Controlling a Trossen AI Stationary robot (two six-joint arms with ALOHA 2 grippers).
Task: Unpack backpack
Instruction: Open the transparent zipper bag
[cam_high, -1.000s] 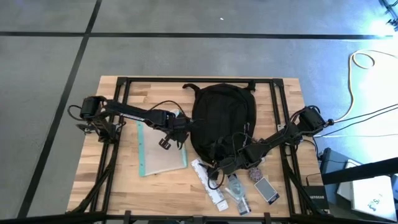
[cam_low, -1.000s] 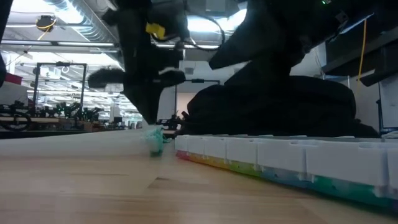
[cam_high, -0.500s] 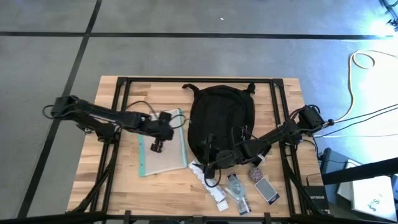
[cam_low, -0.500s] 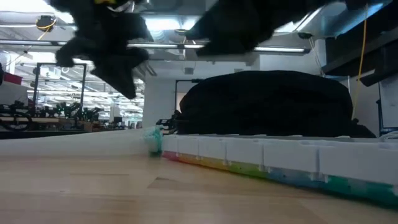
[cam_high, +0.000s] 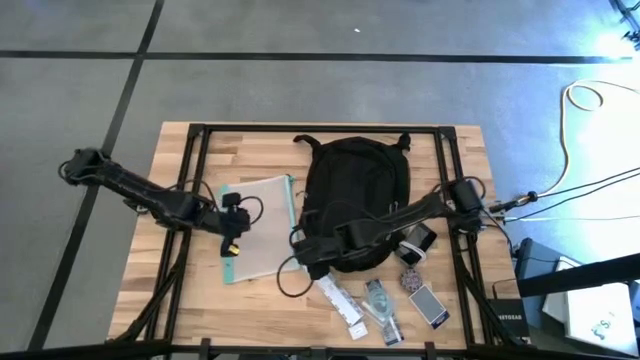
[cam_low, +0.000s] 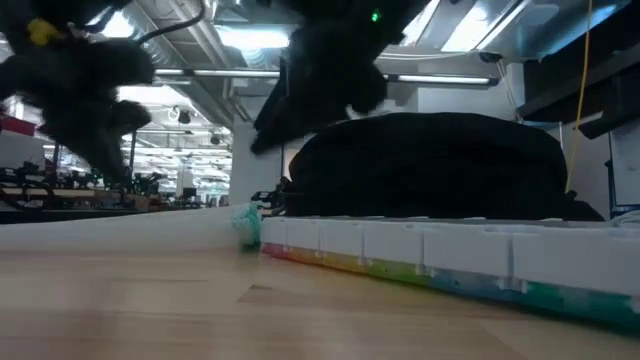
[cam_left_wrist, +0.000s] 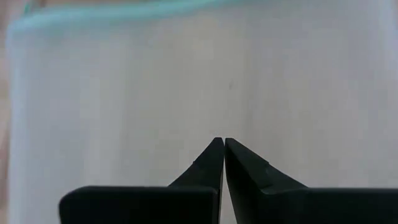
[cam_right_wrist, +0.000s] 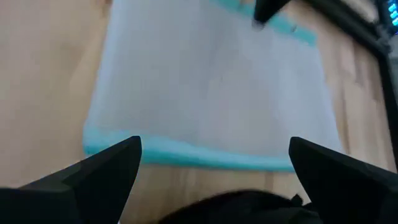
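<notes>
The black backpack (cam_high: 355, 195) lies flat on the middle of the table and fills the low view's centre (cam_low: 430, 165). Left of it lies a clear teal-edged pouch (cam_high: 265, 225), flat on the wood. My left gripper (cam_high: 235, 232) hangs shut above the pouch's left part (cam_left_wrist: 186, 74), clear of it. My right arm reaches across the backpack's near end. My right gripper (cam_high: 297, 248) stands open over the backpack's near left corner (cam_right_wrist: 249, 208) and faces the pouch (cam_right_wrist: 205, 81), with nothing between its fingers.
Near the front edge, right of centre, lie a white pill box with coloured compartments (cam_high: 340, 305), a small clear bottle (cam_high: 382, 308), a phone-like device (cam_high: 428, 303) and two small items (cam_high: 415, 240). The pill box runs across the low view (cam_low: 450, 262). Bare wood shows at the near left.
My left gripper has drawn back from the backpack's left side toward the table's left edge, across the pouch, rolling as it went, and has stayed shut. My right gripper has swung a little left along the backpack's near end to its near left corner, rolling too, and has stayed open.
</notes>
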